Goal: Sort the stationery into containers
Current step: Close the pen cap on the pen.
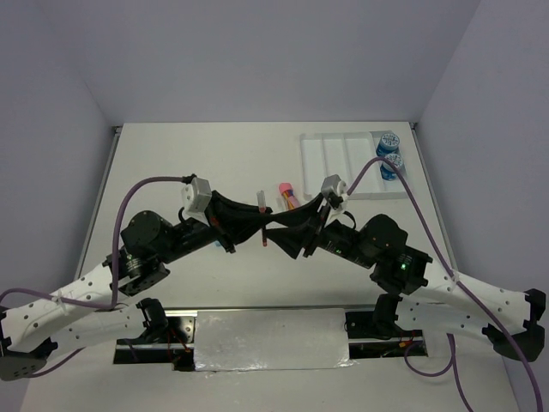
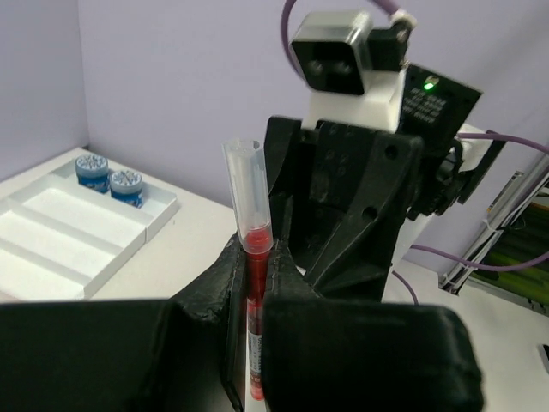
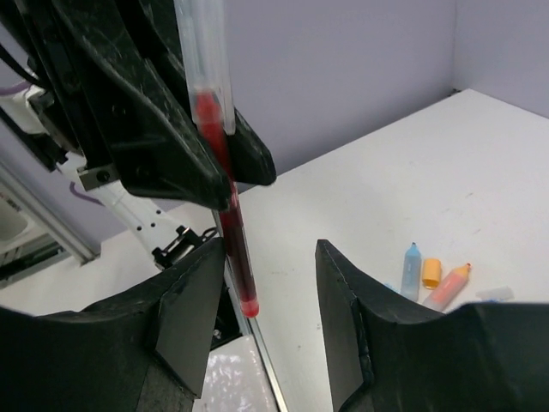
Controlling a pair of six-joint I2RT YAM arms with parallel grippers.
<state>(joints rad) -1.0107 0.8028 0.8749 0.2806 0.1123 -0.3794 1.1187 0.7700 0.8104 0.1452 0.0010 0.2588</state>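
Left end effector [image 2: 256, 262] grips pen [image 2: 249, 197] — orange marker [image 3: 431, 273] visible right-wrist and top external.

A white desk [image 1: 214, 163] stands inside a booth of plain pale lavender walls [image 1: 257, 51], which close it in at the back and on both sides. A thin metal strip [image 1: 101, 193] runs along its left edge. A crinkled white sheet [image 1: 270, 340] lies at the near edge.

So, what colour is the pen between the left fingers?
The pen is red with a clear cap; left wrist view.
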